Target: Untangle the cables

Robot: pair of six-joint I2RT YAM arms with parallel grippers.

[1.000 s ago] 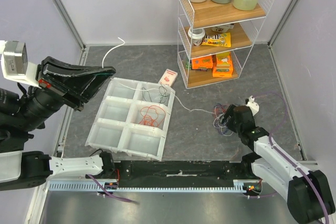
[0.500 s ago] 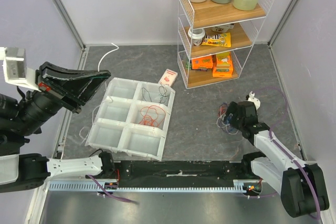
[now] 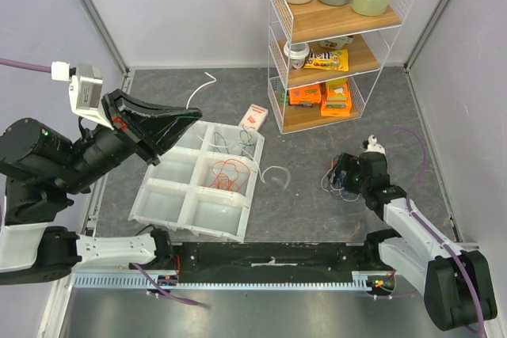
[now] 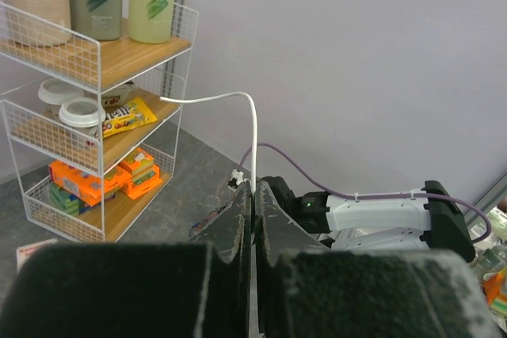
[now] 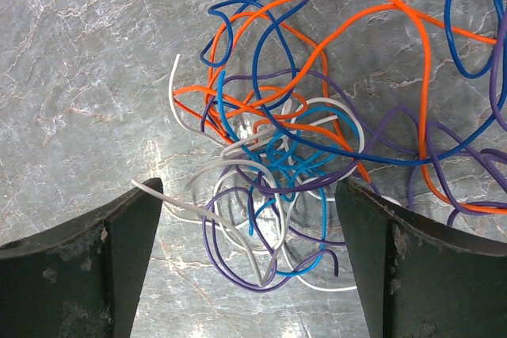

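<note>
- the left gripper (image 4: 253, 189), raised by the far left corner of the white plastic compartment tray (image 3: 158, 199), is clamped tight on a thin white cable (image 4: 253, 128) that rises from its fingertips and bends over.
- the right gripper (image 5: 247, 191) has its jaws spread wide, low over the tangle of orange, blue, white and purple wires (image 5: 293, 132).
- the tangle lies on the grey marbled table (image 5: 79, 53), well to the right of the tray.
- a loose red wire (image 3: 227, 172) lies in a middle compartment of the tray.

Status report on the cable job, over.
Left gripper shut on a white cable, raised. Right gripper open over the tangle. Divided tray sits off to the side, not blocking.
</note>
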